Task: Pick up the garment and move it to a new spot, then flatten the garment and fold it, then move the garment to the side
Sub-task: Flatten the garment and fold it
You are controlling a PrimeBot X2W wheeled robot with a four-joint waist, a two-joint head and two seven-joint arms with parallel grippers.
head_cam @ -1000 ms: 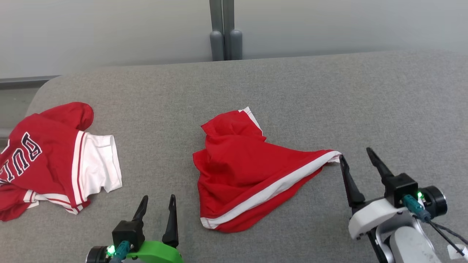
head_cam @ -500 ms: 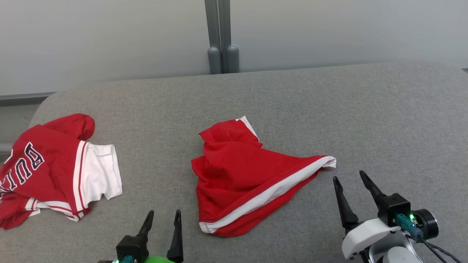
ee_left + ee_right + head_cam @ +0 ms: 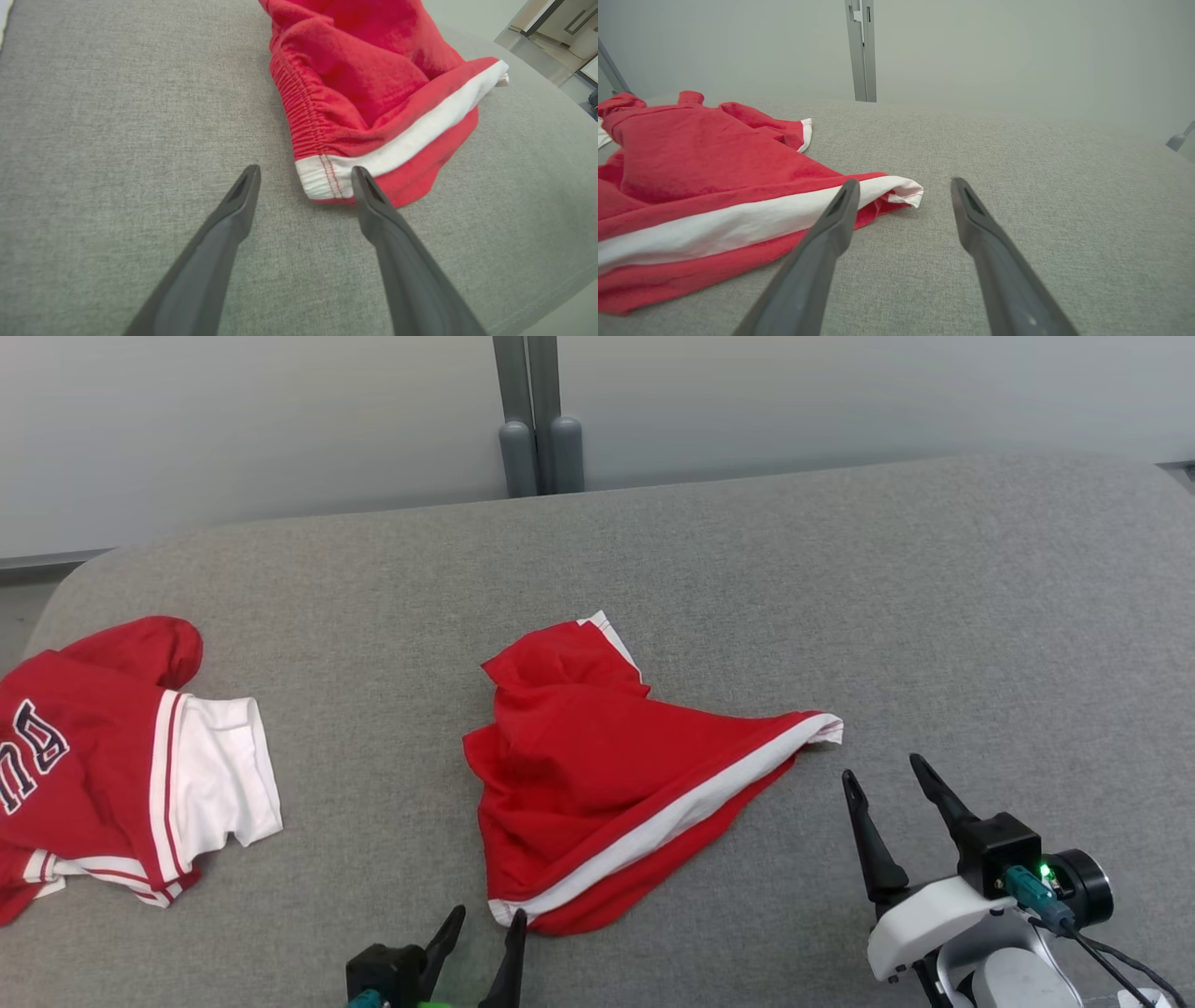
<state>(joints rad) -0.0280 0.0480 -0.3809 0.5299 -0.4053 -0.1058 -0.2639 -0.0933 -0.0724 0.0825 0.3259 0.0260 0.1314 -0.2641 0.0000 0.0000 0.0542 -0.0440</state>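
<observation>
The garment (image 3: 597, 756) is a pair of red shorts with a white side stripe, lying crumpled in the middle of the grey surface (image 3: 747, 569). My left gripper (image 3: 485, 926) stands open at the bottom edge of the head view, its tips right at the shorts' near white corner (image 3: 322, 179). The left wrist view shows that corner just ahead of the left gripper (image 3: 304, 171), nothing held. My right gripper (image 3: 882, 773) is open a short way to the right of the shorts' pointed end (image 3: 826, 728). In the right wrist view the right gripper (image 3: 902, 183) sits just beside that end (image 3: 903, 189).
A second red and white garment (image 3: 112, 765) with dark lettering lies at the far left of the surface. A grey post (image 3: 527, 420) rises behind the back edge against a pale wall. The surface's rounded near edge (image 3: 551, 289) falls off at the lower right of the left wrist view.
The camera has shifted. My left gripper has moved right to the shorts' near corner. My right gripper has drawn back from the pointed end. Both stay open.
</observation>
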